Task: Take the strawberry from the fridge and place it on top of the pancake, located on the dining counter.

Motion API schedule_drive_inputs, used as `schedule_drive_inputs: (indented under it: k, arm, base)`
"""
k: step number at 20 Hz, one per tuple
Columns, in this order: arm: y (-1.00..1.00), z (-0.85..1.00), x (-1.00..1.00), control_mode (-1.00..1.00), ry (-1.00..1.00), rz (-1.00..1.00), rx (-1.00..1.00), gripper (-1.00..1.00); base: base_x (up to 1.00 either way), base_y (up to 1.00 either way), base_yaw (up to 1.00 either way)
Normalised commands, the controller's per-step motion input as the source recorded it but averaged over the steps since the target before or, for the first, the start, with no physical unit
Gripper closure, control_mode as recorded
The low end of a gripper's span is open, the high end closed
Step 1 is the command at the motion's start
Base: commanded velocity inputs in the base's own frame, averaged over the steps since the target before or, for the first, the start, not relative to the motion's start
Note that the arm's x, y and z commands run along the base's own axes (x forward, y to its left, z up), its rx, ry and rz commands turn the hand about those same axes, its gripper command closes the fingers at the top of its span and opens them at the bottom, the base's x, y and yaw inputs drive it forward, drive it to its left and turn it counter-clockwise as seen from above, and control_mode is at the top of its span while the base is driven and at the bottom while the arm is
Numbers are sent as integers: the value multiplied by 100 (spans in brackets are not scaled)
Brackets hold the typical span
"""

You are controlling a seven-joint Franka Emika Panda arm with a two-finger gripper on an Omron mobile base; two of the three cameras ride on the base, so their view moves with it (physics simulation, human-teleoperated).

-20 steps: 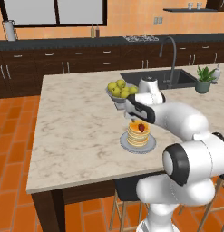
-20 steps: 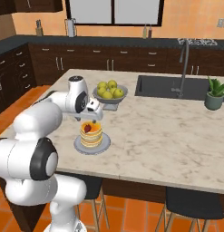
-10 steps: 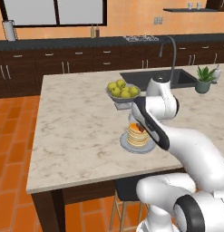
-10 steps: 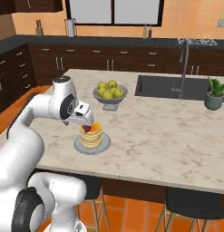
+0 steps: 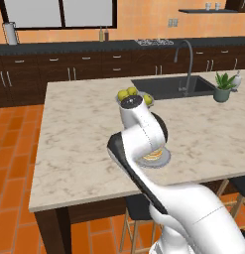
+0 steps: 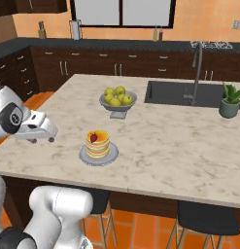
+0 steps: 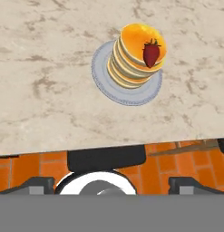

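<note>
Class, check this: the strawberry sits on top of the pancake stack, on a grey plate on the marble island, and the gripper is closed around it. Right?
Not quite. The gripper is open and well clear of the strawberry, as the right base view shows. The rest holds: it rests on the pancake stack on the grey plate.

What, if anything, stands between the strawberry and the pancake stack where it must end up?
Nothing visible does. The strawberry already lies on top of the pancake, on its plate on the dining counter. The open gripper hangs apart from it, beside the counter's edge.
</note>
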Motion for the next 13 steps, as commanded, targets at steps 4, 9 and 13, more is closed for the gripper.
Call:
schedule_drive_inputs:
  k: [4,9,13]
  arm:
    - [89,-3,-71,-100,0,0,-17,-100]
    - [25,-41,1,-100,14,0,-14,-100]
    - [12,-37,46,-100,32,-7,-10,-100]
  base:
    - [0,0,0]
    - [0,0,0]
    - [0,0,0]
